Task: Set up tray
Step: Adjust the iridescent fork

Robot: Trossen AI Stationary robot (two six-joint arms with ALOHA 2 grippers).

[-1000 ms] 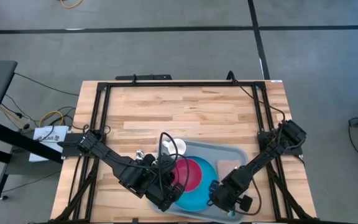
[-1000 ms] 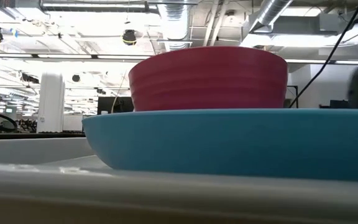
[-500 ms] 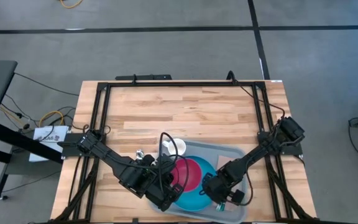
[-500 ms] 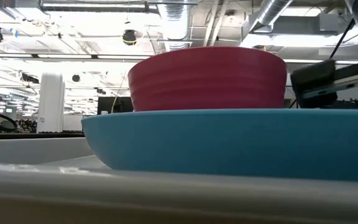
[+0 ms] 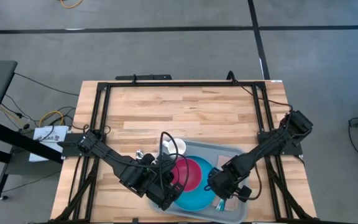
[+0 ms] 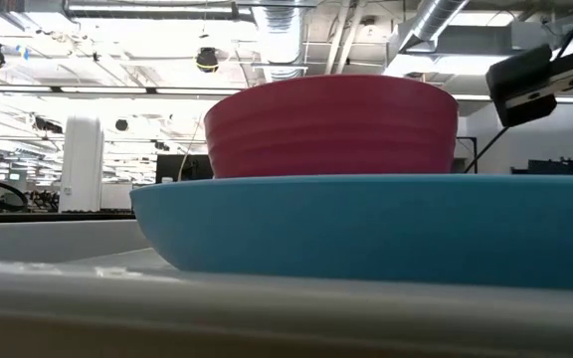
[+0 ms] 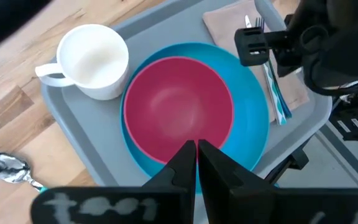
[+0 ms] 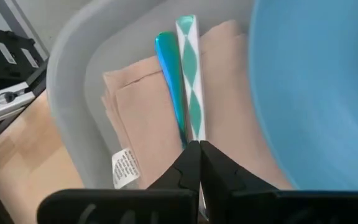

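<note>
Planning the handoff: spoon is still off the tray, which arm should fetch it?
Left, probably. The spoon lies on the wood beside the tray on the mug side, nearer the left gripper. The right gripper hangs over the napkin across the plate. Both are shut.

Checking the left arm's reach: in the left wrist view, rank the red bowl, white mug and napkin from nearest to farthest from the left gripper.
From the left gripper:
1. Red bowl, on the blue plate, just ahead.
2. White mug, at a tray corner.
3. Napkin, at the plate's far side, under the cutlery.
</note>
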